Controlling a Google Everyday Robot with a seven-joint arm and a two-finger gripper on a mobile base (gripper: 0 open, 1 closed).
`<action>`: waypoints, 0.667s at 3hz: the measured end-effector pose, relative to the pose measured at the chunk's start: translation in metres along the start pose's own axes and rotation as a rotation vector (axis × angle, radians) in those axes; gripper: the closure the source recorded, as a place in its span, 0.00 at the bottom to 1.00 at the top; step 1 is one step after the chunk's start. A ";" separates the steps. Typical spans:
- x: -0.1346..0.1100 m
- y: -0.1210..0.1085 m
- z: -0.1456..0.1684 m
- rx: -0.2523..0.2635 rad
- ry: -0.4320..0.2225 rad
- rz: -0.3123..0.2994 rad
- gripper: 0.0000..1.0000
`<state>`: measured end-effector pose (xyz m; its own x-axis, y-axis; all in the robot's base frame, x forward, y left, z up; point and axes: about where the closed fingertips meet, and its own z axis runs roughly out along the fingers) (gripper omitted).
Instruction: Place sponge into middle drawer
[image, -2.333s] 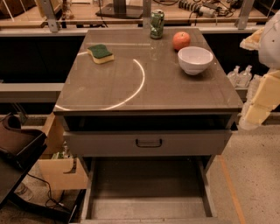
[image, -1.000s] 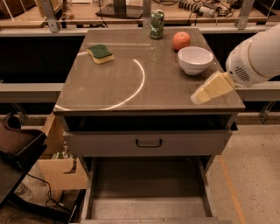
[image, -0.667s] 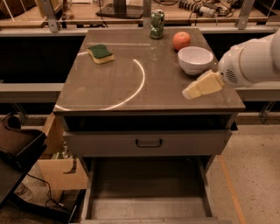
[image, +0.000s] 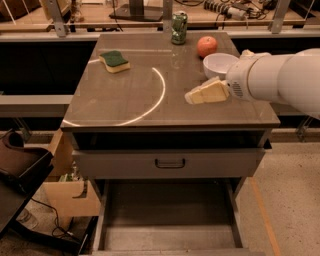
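One sponge (image: 114, 60) lies far-left on the tabletop (image: 125, 97), alongside one can (image: 179, 27), one apple (image: 207, 46) and one white bowl (image: 218, 63). One middle drawer (image: 170, 235) stands open below. The gripper (image: 192, 97) hovers over the table's right side, just beside the bowl, carrying nothing visible. It is spread open.

Green-over-yellow sponge (image: 114, 61), orange-red apple (image: 207, 46) — cream tool (image: 190, 97) beside the white bowl (image: 217, 62), over grey tabletop (image: 125, 100).

On the top (image: 125, 100), the sponge (image: 114, 60) lies back left; the can (image: 179, 28), apple (image: 207, 46) and bowl (image: 219, 64) back right. The gripper (image: 191, 98) hangs before the bowl. The drawer (image: 170, 238) juts out below.
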<state>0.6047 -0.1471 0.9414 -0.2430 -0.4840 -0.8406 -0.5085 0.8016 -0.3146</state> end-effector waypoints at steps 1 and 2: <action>-0.002 0.003 0.003 0.008 -0.005 -0.001 0.00; -0.027 0.015 0.035 -0.025 -0.103 -0.006 0.00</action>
<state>0.6322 -0.1103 0.9439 -0.1542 -0.4488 -0.8802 -0.5303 0.7893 -0.3095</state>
